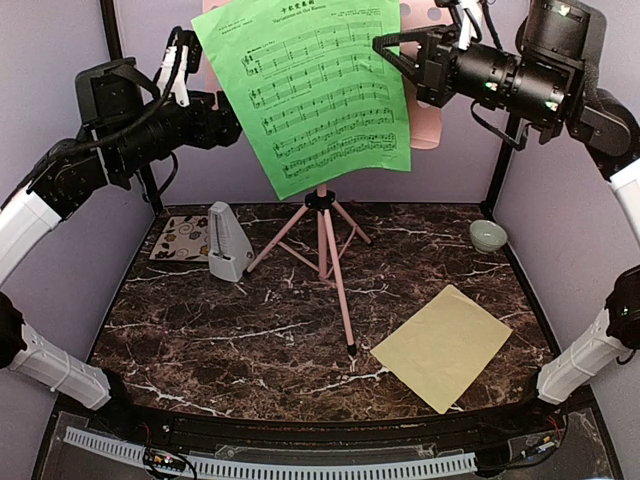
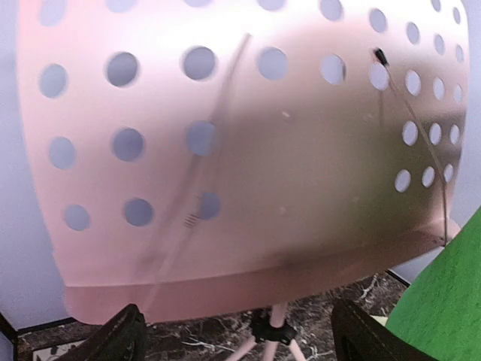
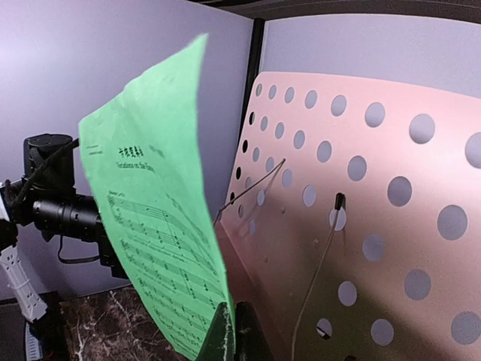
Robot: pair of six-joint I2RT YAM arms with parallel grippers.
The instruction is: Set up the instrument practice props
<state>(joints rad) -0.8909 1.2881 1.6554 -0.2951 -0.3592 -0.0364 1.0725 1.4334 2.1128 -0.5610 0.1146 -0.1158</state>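
The pink music stand (image 1: 322, 235) stands on its tripod at the back middle of the table. Its hole-dotted desk (image 2: 248, 150) fills the left wrist view and also shows in the right wrist view (image 3: 376, 226). My right gripper (image 1: 388, 46) is shut on the right edge of the green sheet-music page (image 1: 310, 90) and holds it in front of the desk, tilted. The closed fingers (image 3: 225, 342) pinch the page (image 3: 158, 226). My left gripper (image 1: 228, 125) is open and empty at the page's left edge, facing the desk (image 2: 244, 342). The pale-yellow page (image 1: 443, 345) lies flat at the front right. The grey-white metronome (image 1: 228, 243) stands left of the tripod.
A flower-patterned card (image 1: 180, 238) lies behind the metronome at the back left. A small pale-green bowl (image 1: 487, 236) sits at the back right. Purple walls and black posts close in the marble table (image 1: 220, 330). Thin wire page holders lie across the desk (image 3: 323, 256).
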